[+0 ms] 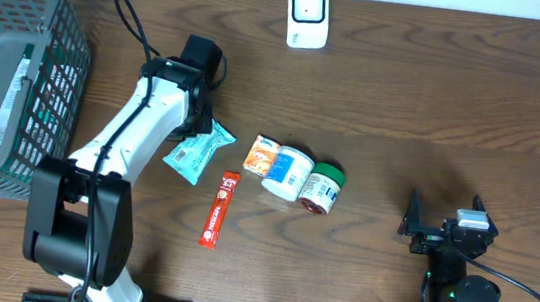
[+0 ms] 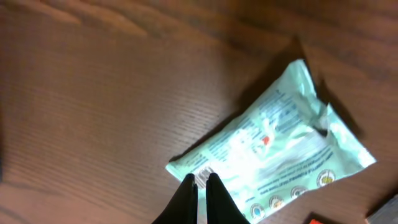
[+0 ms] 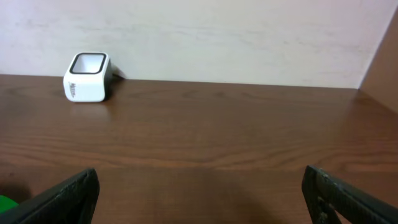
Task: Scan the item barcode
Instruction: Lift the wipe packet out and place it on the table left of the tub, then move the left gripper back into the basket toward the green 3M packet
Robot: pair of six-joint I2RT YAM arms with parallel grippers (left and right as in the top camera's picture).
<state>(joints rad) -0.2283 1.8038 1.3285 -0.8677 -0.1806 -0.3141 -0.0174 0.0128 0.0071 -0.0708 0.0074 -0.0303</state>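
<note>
Left of the table's [image 1: 436,98] middle, a pale green packet [image 1: 200,151] is lying beneath the left gripper [image 2: 200,182]. Its fingers are being pressed tightly together above the wrapper, close to a patch of barcode-like print. The packet is not being lifted clear of the wood. Just to its right, toward the table's centre, an orange carton [image 1: 261,155], a white and blue tub [image 1: 288,171] and a green-lidded can [image 1: 323,187] are being kept in a touching row, and a red stick sachet [image 1: 220,209] is lying nearer the front edge. A white scanner [image 1: 306,14] is being shown upright at the back edge, well apart from the packet. A grey mesh basket [image 1: 18,64] is standing at the back left corner. Near the front right corner, the right gripper [image 3: 202,190] is being held with its fingers spread wide and nothing between them.
</note>
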